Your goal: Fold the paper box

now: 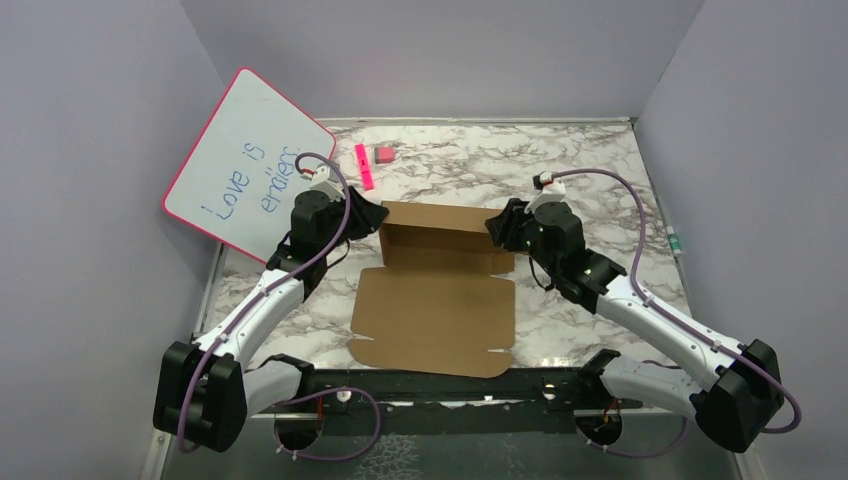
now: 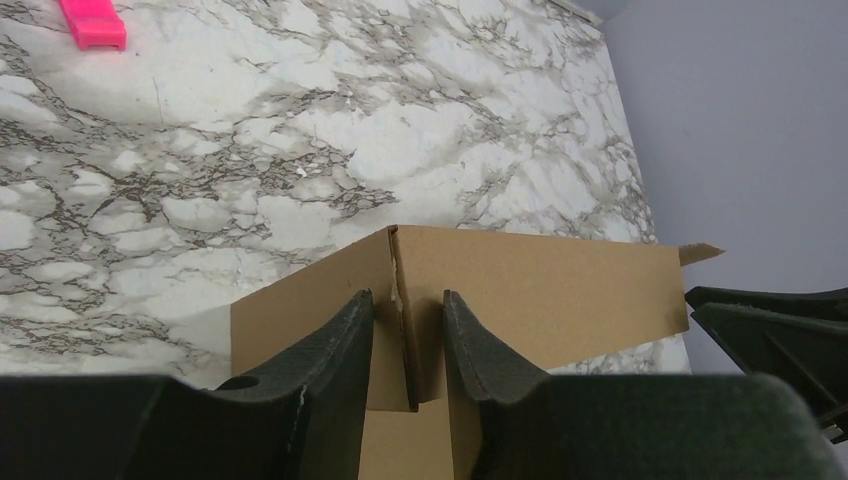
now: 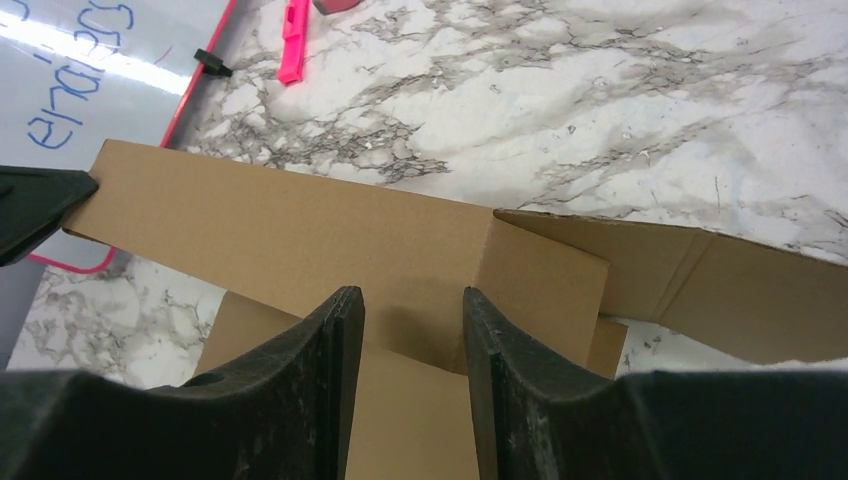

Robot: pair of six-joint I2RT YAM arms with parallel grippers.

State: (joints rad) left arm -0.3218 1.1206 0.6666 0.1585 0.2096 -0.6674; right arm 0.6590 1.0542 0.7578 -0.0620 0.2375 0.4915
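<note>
Bracing the far wall of the paper box [image 1: 432, 300] from both ends is what this pose looks meant for. The box sits mid-desk. Its far wall and short end walls stand up, and its broad lid panel lies flat, reaching toward the near edge.

Your left gripper [image 2: 408, 300] is at the box's far-left corner. Its fingers are set narrow around the folded end wall, and they look to be closing on that fold so the corner stays square.

Your right gripper [image 3: 412, 295] is at the far-right corner with a moderate gap between its fingers. Nothing is clearly caught there. The right end wall leans outward just beside the right-hand finger, so that end looks looser, and I judge it needs tucking before the lid can come over.

The desk [image 1: 560, 170] is white marble-patterned with grey veins. It looks smooth enough to let the cardboard slide if you push without holding it. Plain pale walls close in the left, right and far sides.

A pink-framed whiteboard [image 1: 245, 160] with blue writing leans at the far-left corner. A pink marker [image 1: 364, 166] and a small pink block [image 1: 384, 154] lie near the far edge, apart from the box.
</note>
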